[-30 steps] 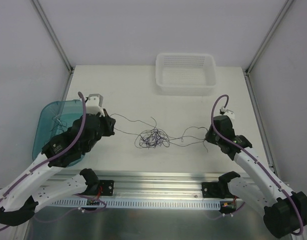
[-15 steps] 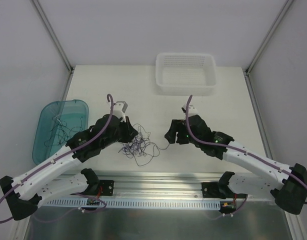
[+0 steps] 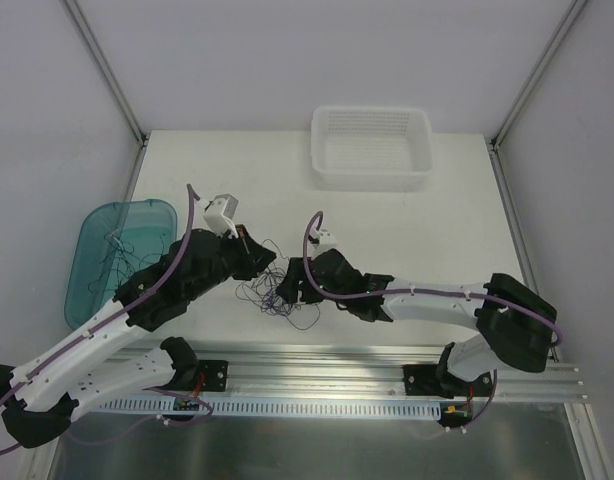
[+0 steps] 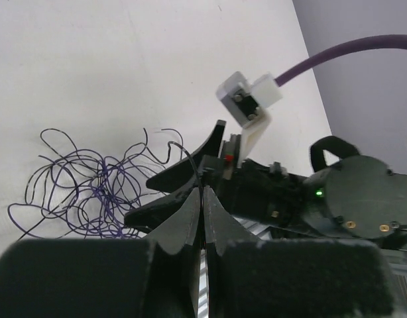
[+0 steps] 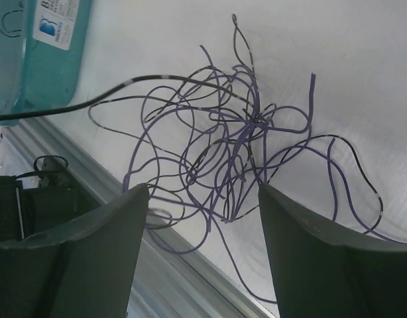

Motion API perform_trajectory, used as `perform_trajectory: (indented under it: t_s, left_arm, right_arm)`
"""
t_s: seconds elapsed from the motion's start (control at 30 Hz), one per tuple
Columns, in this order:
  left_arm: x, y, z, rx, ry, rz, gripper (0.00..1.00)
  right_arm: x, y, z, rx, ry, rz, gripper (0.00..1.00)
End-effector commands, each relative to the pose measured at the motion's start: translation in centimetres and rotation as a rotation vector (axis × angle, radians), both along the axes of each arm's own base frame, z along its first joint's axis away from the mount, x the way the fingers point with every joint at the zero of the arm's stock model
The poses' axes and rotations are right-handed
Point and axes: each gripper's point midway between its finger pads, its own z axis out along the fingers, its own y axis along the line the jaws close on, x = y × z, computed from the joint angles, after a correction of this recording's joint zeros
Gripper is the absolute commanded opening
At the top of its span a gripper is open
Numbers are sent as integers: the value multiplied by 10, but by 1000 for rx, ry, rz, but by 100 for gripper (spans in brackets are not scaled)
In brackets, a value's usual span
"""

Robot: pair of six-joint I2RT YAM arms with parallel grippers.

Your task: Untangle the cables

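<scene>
The cables (image 3: 279,297) are a small clump of thin dark purple and black wires near the table's front, between my two grippers. My left gripper (image 3: 264,262) sits at the clump's upper left. In the left wrist view it (image 4: 202,192) is shut, and one thin black strand (image 4: 187,159) runs out from its tips; the clump (image 4: 91,199) lies to the left. My right gripper (image 3: 287,290) is low over the clump. In the right wrist view it (image 5: 202,192) is open wide, with the cables (image 5: 236,152) lying between and beyond its fingers (image 5: 111,225).
A teal tray (image 3: 87,235) at the left table edge holds a few loose wires; its corner shows in the right wrist view (image 5: 38,59). A white mesh basket (image 3: 372,150) stands at the back. An aluminium rail (image 3: 317,362) runs along the near edge, close to the clump.
Both arms swung inward from a wide spread. The right gripper moved left onto the clump and now stands open. The clump bunched up and shifted slightly left and nearer.
</scene>
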Motion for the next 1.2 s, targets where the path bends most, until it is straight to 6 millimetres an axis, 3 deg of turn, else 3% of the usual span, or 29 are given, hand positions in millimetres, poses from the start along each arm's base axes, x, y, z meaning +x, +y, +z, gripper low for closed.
perform_trajectory:
  t_s: [0.0, 0.17, 0.27, 0.37, 0.4, 0.47, 0.5, 0.53, 0.6, 0.63, 0.67, 0.73, 0.77, 0.8, 0.83, 0.87, 0.9, 0.97, 1.17]
  left_arm:
    - [-2, -12, 24, -78, -20, -25, 0]
    - [-3, -17, 21, -83, -10, -33, 0]
    - [-3, -15, 22, -85, -17, -25, 0]
    - [-2, -8, 30, -88, -52, -7, 0]
    - [-1, -5, 34, -82, -73, -3, 0]
    - [0, 6, 42, -80, -112, 27, 0]
    - [1, 11, 48, -71, -140, 38, 0]
    - [2, 23, 48, -42, -150, 77, 0]
    - [4, 39, 58, -1, -174, 124, 0]
    - [4, 50, 52, 51, -162, 150, 0]
    - [9, 64, 59, 72, -176, 209, 0]
    - [11, 82, 54, 144, -168, 265, 0]
    - [15, 97, 57, 164, -172, 325, 0]
    - [17, 104, 55, 188, -169, 349, 0]
    - [18, 112, 52, 206, -161, 376, 0]
    - [20, 123, 47, 232, -144, 414, 0]
    - [21, 130, 43, 251, -135, 437, 0]
    - [22, 139, 36, 278, -112, 466, 0]
    - [27, 146, 26, 304, -74, 497, 0]
  right_arm:
    - [10, 23, 7, 75, 8, -60, 71]
    - [9, 27, -37, -26, 64, -70, 68]
    - [8, 31, -48, -26, 80, -61, 60]
    - [11, 20, -59, -70, 83, -100, 40]
    - [14, 11, -60, -92, 87, -122, 25]
    - [21, -10, -64, -141, 80, -183, 13]
    - [29, -24, -65, -164, 86, -228, 3]
    - [30, -41, -62, -199, 89, -262, 1]
    - [39, -88, -73, -304, 95, -359, 1]
    - [44, -102, -59, -295, 81, -397, 1]
    - [53, -131, -63, -337, 77, -469, 1]
    - [53, -170, -63, -411, 86, -523, 1]
    - [64, -193, -48, -388, 64, -600, 1]
    - [58, -218, -55, -441, 78, -627, 1]
    - [58, -232, -51, -463, 65, -642, 1]
    - [61, -246, -35, -433, 30, -677, 1]
    - [60, -272, -37, -462, 49, -738, 1]
    - [63, -304, -25, -467, 35, -801, 1]
    - [60, -350, 23, -441, -34, -867, 1]
